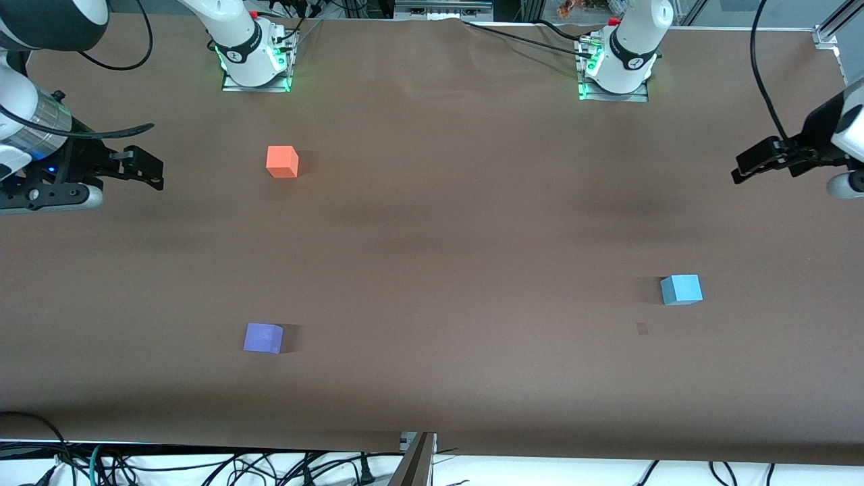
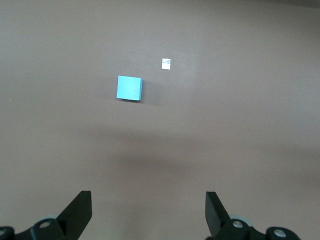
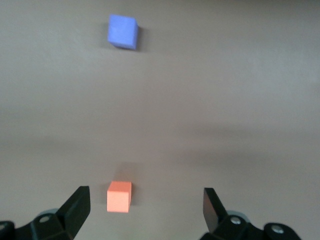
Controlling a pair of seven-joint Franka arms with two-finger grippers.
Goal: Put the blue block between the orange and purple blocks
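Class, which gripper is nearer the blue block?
Left. The left gripper hovers at the blue block's end of the table; the right gripper hangs at the other end, beside the orange block.

the front view looks down from high across the worktop (image 1: 432,223), facing both arm bases and taking in its whole width. the left wrist view looks down past its open jaws onto the blue block (image 2: 129,88), also in the front view (image 1: 681,289). the right wrist view shares the orange block (image 3: 119,196) (image 1: 282,161) and purple block (image 3: 122,31) (image 1: 263,337).
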